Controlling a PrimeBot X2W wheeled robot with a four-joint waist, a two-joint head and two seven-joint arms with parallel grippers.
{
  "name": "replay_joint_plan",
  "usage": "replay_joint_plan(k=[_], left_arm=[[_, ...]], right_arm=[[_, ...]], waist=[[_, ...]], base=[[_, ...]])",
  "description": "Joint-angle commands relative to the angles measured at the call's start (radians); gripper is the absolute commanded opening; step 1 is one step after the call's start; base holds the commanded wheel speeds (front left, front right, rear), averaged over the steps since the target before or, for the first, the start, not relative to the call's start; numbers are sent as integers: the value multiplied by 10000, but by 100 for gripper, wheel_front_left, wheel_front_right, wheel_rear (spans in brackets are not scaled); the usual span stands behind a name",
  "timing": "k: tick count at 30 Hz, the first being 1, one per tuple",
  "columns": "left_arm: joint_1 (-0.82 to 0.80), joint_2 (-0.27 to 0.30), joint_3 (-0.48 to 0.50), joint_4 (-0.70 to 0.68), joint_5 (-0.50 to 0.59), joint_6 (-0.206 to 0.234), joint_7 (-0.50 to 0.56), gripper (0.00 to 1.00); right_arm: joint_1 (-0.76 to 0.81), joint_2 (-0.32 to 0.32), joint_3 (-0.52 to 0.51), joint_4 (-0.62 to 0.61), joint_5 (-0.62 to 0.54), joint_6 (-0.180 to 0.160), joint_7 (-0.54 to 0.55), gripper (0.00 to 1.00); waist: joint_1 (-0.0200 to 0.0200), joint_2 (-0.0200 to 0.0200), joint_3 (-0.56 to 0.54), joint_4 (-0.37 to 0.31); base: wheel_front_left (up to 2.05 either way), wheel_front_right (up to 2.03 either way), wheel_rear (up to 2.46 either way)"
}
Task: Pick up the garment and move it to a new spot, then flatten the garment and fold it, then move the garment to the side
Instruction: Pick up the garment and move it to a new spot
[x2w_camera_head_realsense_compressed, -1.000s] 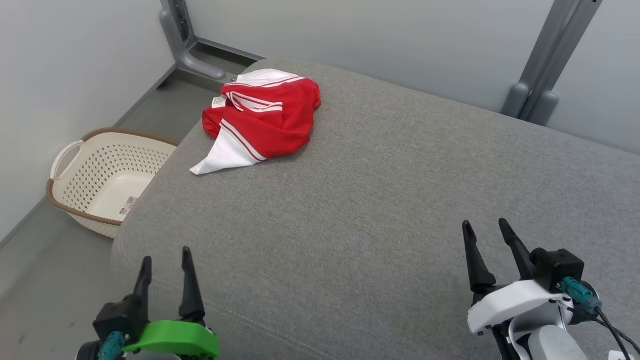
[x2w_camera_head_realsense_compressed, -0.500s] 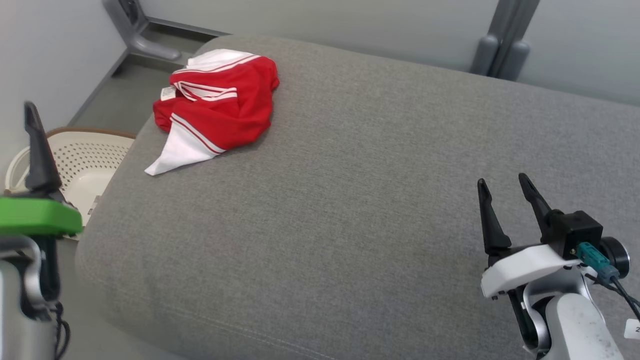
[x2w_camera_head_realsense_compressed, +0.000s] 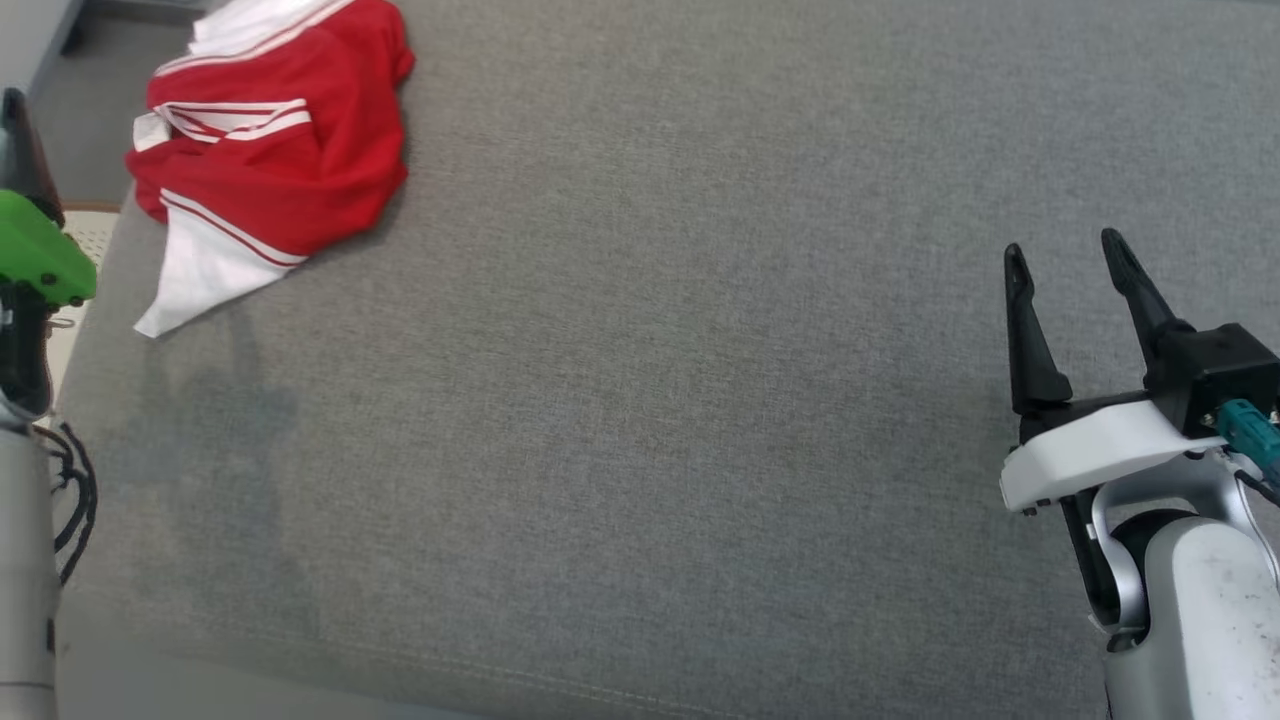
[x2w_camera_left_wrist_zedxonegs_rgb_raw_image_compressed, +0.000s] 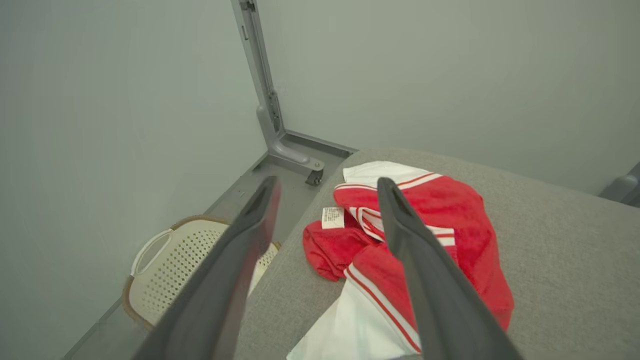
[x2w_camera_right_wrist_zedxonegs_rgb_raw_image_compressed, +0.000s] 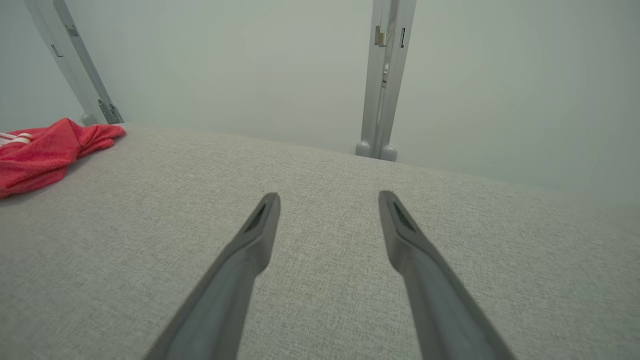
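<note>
Red/white garment (x2w_camera_head_realsense_compressed: 270, 150) lies bunched at far-left corner of grey cushion (x2w_camera_head_realsense_compressed: 640, 400). White care label (x2w_camera_left_wrist_zedxonegs_rgb_raw_image_compressed: 332, 218) on it; print too small to read. Cream perforated basket (x2w_camera_left_wrist_zedxonegs_rgb_raw_image_compressed: 172, 262) on floor beside cushion, interior partly hidden. Left gripper (x2w_camera_left_wrist_zedxonegs_rgb_raw_image_compressed: 327, 182): fingers spread, nr garment, not touching. Right gripper (x2w_camera_head_realsense_compressed: 1065, 243): fingers spread, well apart from it.

You get bright, soft, even light. A faint, soft-edged shadow lies on the cushion (x2w_camera_head_realsense_compressed: 230, 420) at the head view's left (a thinner one hugs the garment (x2w_camera_head_realsense_compressed: 280, 170)). In the left wrist view, the fingers (x2w_camera_left_wrist_zedxonegs_rgb_raw_image_compressed: 440, 300) blur near the lens; the post (x2w_camera_left_wrist_zedxonegs_rgb_raw_image_compressed: 262, 85) leans.
</note>
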Motion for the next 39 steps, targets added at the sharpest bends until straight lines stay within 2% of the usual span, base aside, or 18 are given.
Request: replay_joint_plan(k=[1, 8, 18, 19, 20, 21, 22, 29, 35, 39], left_arm=[[-286, -79, -65, 419, -98, -74, 161, 100], [-1001, -324, -40, 2404, -648, -414, 725, 100], [-1686, -401, -70, 3623, -929, -691, 847, 100], [-1715, -409, -83, 3714, -949, -708, 891, 93], [-1747, -428, -96, 3821, -962, -717, 904, 51], [-1777, -462, -108, 3917, -977, -735, 931, 29], [-1800, -467, -132, 4006, -980, -751, 924, 0], [-1953, -205, -292, 4330, -749, -707, 437, 0], [-2236, 131, -545, 4144, -526, -862, 76, 0], [-2464, 91, -733, 3736, -483, -951, -139, 0]], right_arm=[[-145, -35, -92, -156, -86, -17, 92, 100], [-228, -33, -173, -562, 11, -15, 192, 100], [-394, -32, -214, -355, 92, -15, -20, 100], [-410, -32, -188, -325, 115, -15, -36, 100], [-428, -32, -165, -283, 143, -15, -70, 100], [-427, -32, -140, -247, 149, -15, -92, 100], [-428, -32, -134, -198, 171, -15, -141, 100], [-469, -32, -264, 194, 281, -15, -447, 100], [-334, -32, -197, 921, 722, -15, -898, 100], [-162, -30, -252, 1556, 1015, -15, -1279, 100]], waist=[[0, 0, 1125, -705], [0, 0, 1701, -973], [0, 0, 1930, -1138], [0, 0, 1934, -1157], [0, 0, 1936, -1186], [0, 0, 1931, -1208], [0, 0, 1919, -1234], [0, 0, 1550, -1311], [0, 0, 568, -1380], [0, 0, -291, -1469]], base=[[0, 0, 0], [0, 0, 0], [0, 0, 0], [0, 0, 0], [0, 0, 0], [0, 0, 0], [0, 0, 0], [0, 0, 0], [0, 0, 0], [0, 0, 0]])
